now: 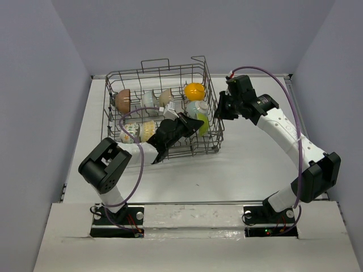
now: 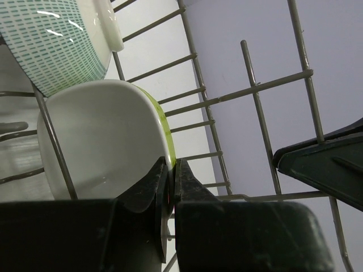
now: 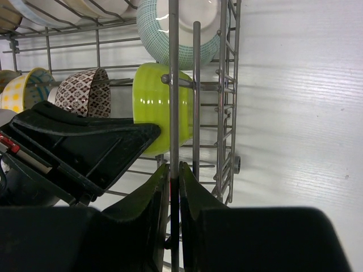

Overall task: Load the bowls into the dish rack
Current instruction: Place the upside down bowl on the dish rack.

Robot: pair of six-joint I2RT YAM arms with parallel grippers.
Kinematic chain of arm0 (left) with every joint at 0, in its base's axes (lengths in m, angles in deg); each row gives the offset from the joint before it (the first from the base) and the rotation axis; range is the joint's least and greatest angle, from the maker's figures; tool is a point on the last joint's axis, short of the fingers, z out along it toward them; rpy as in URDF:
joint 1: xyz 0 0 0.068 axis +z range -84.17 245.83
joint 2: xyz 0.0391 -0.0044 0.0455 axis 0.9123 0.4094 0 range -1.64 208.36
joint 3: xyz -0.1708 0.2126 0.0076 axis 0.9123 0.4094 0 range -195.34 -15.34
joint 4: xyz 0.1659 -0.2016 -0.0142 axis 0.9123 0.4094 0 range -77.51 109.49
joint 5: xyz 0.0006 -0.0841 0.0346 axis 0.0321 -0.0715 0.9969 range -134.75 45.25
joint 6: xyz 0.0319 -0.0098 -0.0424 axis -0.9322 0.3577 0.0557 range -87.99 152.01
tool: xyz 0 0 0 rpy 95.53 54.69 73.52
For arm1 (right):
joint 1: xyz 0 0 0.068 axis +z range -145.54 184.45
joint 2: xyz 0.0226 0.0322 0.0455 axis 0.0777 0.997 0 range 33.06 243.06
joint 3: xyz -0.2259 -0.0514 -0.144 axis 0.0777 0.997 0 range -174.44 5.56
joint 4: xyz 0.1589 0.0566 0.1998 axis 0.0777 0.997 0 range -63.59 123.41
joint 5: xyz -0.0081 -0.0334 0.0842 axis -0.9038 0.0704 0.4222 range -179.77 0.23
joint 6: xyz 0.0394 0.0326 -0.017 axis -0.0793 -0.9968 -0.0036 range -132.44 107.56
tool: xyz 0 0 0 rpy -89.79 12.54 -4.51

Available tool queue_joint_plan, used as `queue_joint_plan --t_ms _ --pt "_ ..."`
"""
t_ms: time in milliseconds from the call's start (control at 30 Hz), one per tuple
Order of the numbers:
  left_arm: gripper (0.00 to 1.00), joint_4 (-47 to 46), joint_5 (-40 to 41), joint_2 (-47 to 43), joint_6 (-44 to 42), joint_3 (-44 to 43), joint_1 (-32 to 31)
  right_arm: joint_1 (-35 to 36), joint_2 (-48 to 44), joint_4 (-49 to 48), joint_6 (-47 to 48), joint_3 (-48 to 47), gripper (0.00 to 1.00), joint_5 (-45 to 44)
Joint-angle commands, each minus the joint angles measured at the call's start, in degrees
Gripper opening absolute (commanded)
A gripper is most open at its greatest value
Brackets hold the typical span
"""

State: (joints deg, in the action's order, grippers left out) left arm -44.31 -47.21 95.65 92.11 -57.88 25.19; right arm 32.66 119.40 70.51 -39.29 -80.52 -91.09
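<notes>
The grey wire dish rack (image 1: pixel 156 70) stands at the table's back centre with several bowls on edge between its tines. My left gripper (image 1: pixel 198 123) reaches into the rack's right side and is shut on the rim of the green bowl (image 2: pixel 102 141), which is white inside (image 3: pixel 153 102). A teal-patterned bowl (image 2: pixel 57 45) sits just behind it. My right gripper (image 1: pixel 218 112) is at the rack's right wall, shut on an upright wire (image 3: pixel 173 56) of the dish rack. An orange-yellow bowl (image 1: pixel 194 90) and a brown bowl (image 1: pixel 123 100) stand in the back row.
A brown-patterned bowl (image 3: pixel 85 93) and a yellow dotted bowl (image 3: pixel 20 90) stand left of the green one. Grey walls close in the table on three sides. The right arm's cable (image 1: pixel 266 71) loops over the arm, to the right of the rack.
</notes>
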Motion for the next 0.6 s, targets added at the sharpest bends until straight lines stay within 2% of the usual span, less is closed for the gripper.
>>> queue_joint_plan --t_ms 0,133,567 --pt "0.10 3.8 4.7 -5.4 -3.1 1.5 1.1 -0.7 1.1 -0.2 1.1 0.9 0.16 -3.4" --pt "0.15 7.1 6.1 -6.5 -3.4 1.1 1.1 -0.7 1.3 -0.2 1.1 1.1 0.16 -3.5" --pt "0.19 21.6 9.9 -9.2 -5.6 -3.0 1.1 -0.7 1.9 -0.5 0.9 1.1 0.15 -3.4"
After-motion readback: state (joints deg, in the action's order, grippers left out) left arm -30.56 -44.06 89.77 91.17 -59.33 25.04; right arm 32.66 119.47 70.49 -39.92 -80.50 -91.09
